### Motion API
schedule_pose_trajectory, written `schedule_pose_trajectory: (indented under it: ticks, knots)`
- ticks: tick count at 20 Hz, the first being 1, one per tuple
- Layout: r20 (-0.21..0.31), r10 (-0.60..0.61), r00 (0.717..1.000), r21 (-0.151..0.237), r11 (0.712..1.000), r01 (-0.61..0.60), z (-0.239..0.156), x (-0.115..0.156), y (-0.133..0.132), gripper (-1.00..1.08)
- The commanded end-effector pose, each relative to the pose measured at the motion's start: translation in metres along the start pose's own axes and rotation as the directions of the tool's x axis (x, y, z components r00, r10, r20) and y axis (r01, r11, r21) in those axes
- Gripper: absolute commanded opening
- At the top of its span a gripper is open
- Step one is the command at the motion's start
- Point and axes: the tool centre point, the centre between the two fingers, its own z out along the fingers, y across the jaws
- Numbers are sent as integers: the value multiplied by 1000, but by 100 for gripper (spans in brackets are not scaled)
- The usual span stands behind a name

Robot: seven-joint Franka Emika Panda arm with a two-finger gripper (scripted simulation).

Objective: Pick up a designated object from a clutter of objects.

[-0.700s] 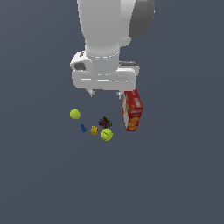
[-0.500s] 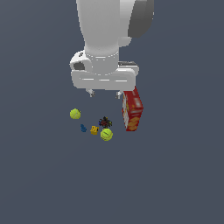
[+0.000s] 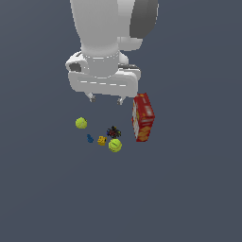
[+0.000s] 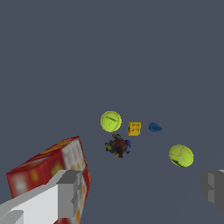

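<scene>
The designated object, a tiny yellow-orange studded brick (image 3: 101, 140) (image 4: 134, 128), lies on the floor in the middle of the clutter. Around it are two yellow-green tennis balls (image 3: 81, 123) (image 3: 115, 145) (image 4: 110, 121) (image 4: 181, 155), a tiny blue piece (image 3: 90, 138) (image 4: 154, 127) and a small dark multicoloured item (image 3: 113, 132) (image 4: 118, 146). My gripper (image 3: 105, 99) (image 4: 142, 190) hangs well above the group, open, with nothing between its fingers (image 4: 70, 192).
A tall red cracker box (image 3: 143, 117) (image 4: 48, 170) stands upright at the exterior view's right of the clutter, close to one finger in the wrist view. The floor is a plain dark grey surface.
The gripper has shifted slightly toward the exterior view's left, uncovering the top of the red box. The objects have not moved.
</scene>
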Motion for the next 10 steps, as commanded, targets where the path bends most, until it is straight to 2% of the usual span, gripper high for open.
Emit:
schedule_pose_trajectory:
  ticks: [1,10]
  knots:
    - [1,-1,1000,0,1000,1,2,0,-1,100]
    - [1,6,1000,6,1000,-6,38,8,5,100]
